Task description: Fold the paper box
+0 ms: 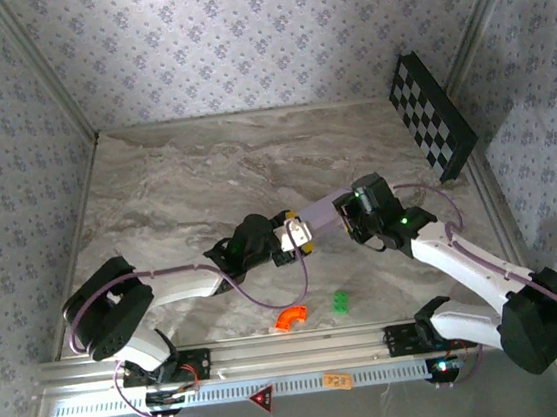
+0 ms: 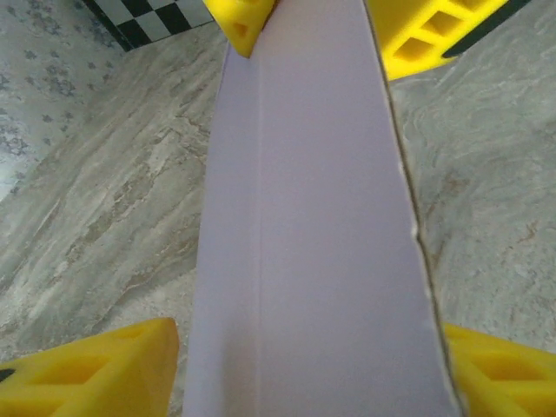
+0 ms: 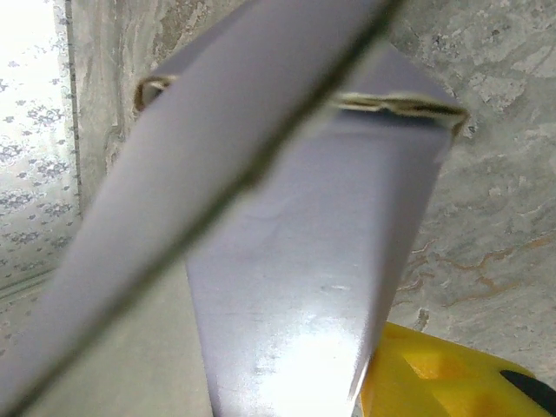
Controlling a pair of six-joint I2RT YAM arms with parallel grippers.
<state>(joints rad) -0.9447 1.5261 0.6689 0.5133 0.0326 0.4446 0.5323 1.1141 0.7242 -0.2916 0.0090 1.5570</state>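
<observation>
The paper box, a pale lilac flat cardboard piece, hangs above the middle of the marble table between the two arms. My right gripper is shut on its right end. In the right wrist view one yellow finger presses against the box. In the left wrist view the box runs away from me, with a crease along its length. My left gripper straddles the near end, and its yellow fingers stand on either side. A thin strip of table shows between the left finger and the box edge. The right gripper's fingers clamp the far end.
A black-and-white checkered board leans at the back right corner. An orange curved piece and a small green piece lie on the table near the front rail. Wallpapered walls close in the table on three sides.
</observation>
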